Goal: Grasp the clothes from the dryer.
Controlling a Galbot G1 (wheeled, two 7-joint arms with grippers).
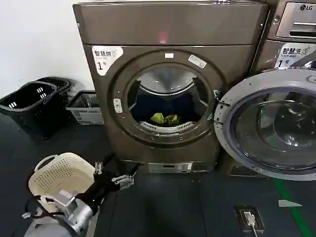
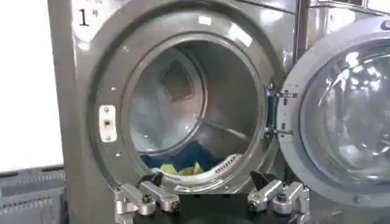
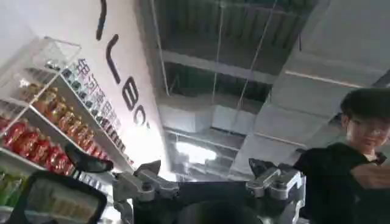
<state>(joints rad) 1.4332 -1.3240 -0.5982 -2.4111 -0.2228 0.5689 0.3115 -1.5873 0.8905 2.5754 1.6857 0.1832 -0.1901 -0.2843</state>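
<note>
The bronze-grey dryer stands with its round door swung open to the right. A small lime-green bundle of clothes lies at the front of the drum floor. My left gripper hovers low in front of the dryer, left of the opening and well short of it. It is open and holds nothing. In the left wrist view the open left gripper faces the drum, with the clothes just behind the rim. My right gripper is open and empty, and points up at a ceiling.
A white perforated basket sits on the floor beside my left arm. Black baskets and a grey crate stand against the wall at left. A machine with an LG logo stands behind the open door. A small box lies on the floor.
</note>
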